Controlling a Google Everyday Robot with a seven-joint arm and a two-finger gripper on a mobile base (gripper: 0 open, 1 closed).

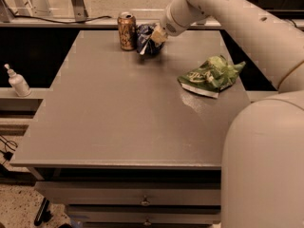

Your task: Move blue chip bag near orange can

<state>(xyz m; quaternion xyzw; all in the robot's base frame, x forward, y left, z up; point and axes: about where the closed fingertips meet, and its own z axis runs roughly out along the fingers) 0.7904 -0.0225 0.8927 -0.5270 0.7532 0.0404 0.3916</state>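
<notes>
One grey surface (118, 113) filled most of the view. On it stood one orange can (127, 31), upright near the far edge, left of centre. There were two bags. The blue chip bag (146, 42) sat just right of the can, so close that I could not tell whether they touched. A green crinkled bag (211, 74) lay well apart, nearer and toward the right edge.

My one claw (156, 35) reached in from the upper right and was opening at the right side of the blue chip bag. Its pale tips were partly buried in the crumpled foil. I could not make out whether the bag rested on the surface or hung just above it.

One white pump bottle (17, 81) stood on a ledge off to the left, beside the surface. Two small drawer knobs (145, 203) showed below the near edge, the lower one cut off by the frame.

My arm (237, 23) ran out of view at the top and right. A large rounded part of my body (266, 165) hid the near right corner of the surface.
</notes>
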